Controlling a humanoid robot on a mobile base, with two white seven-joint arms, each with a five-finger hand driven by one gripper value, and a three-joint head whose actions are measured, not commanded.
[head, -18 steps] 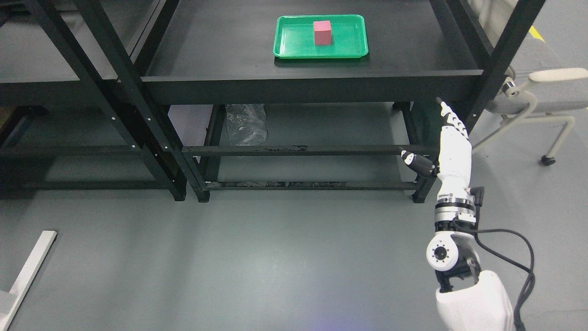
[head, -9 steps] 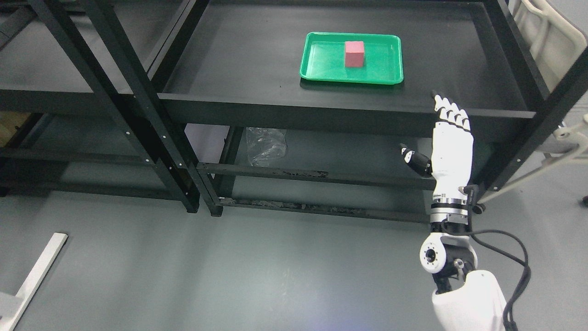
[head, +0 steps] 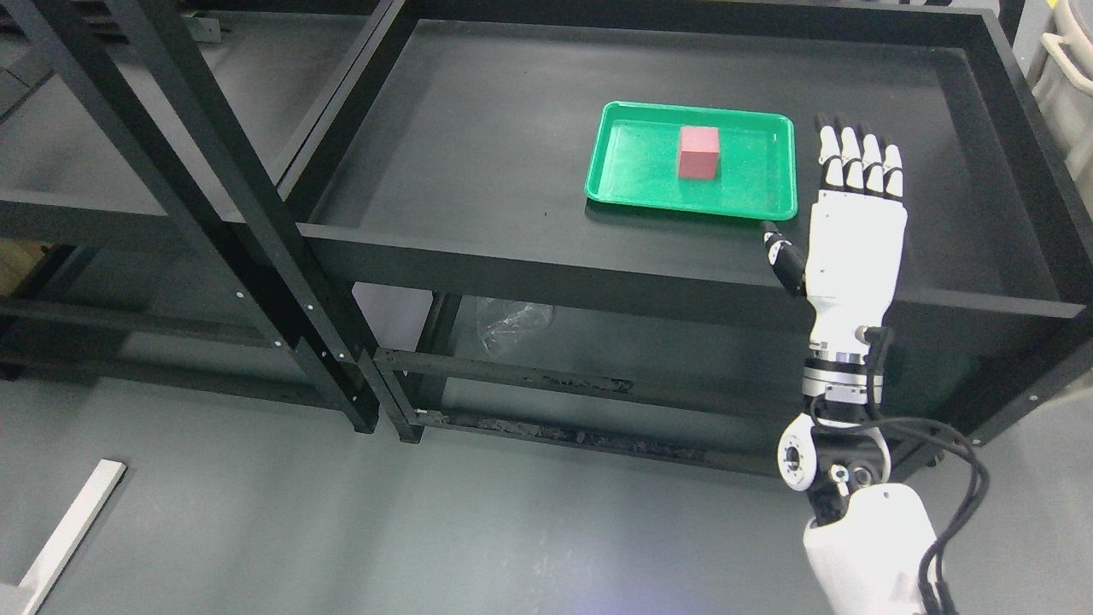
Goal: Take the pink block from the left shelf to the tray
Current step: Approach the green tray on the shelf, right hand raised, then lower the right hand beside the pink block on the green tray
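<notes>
Head view: the right hand [head: 854, 231] is raised over the black shelf [head: 478, 171], fingers straight and together, thumb out, holding nothing, just right of the green tray [head: 615, 184]; the pink block [head: 698, 153] sits inside.

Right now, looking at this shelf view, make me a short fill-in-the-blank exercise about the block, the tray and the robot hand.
1. The pink block sits inside the ____ tray.
2. The hand in view is the robot's ____ hand.
3. Its fingers are extended and hold ____.
4. The tray rests on a ____ shelf.

Missing words: green; right; nothing; black
</notes>
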